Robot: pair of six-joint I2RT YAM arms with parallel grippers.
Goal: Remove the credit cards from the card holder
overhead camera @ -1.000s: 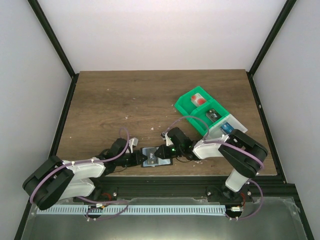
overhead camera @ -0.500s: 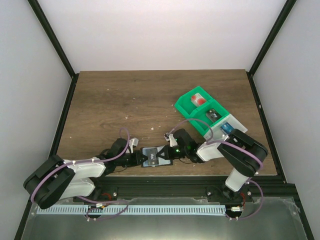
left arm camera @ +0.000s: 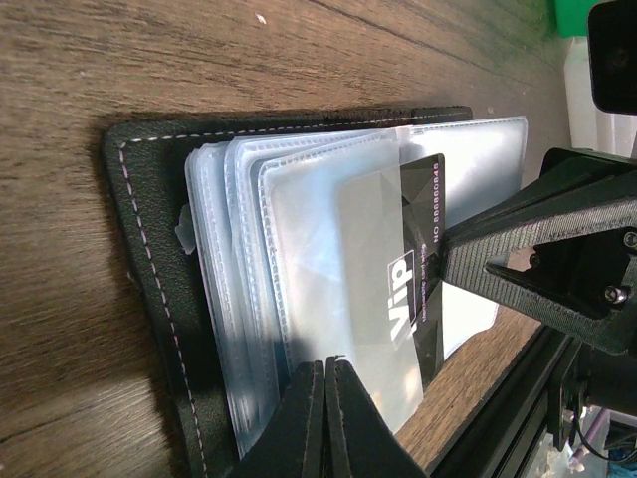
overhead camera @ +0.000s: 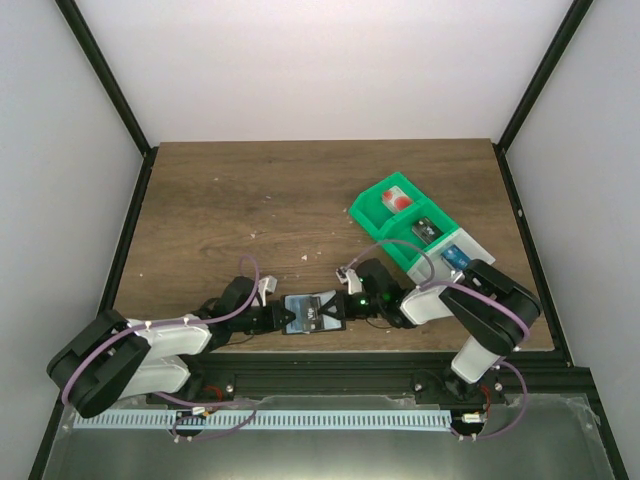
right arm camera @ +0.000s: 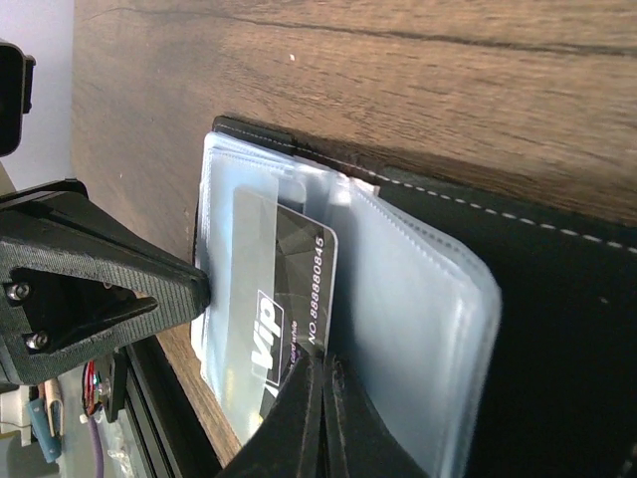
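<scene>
- Top view: the card holder (overhead camera: 312, 314) lies open at the near edge of the table (overhead camera: 220, 200), between the left gripper (overhead camera: 284, 319) and the right gripper (overhead camera: 346, 305). A green tray (overhead camera: 362, 213) sits behind the right arm. The fingers are too small to read here.
- Left wrist: the right gripper (left arm camera: 450, 257) blocks the holder's far side. The left gripper (left arm camera: 324, 368) has its fingers pressed together on the edge of a clear sleeve (left arm camera: 318, 209).
- Right wrist: the holder is cut off at the right. The right gripper (right arm camera: 320, 366) is clamped on the dark card (right arm camera: 289, 294), which is half tucked in the sleeves.

"Vip" and "NO 88880845" on the dark card (right arm camera: 294, 289)
</scene>
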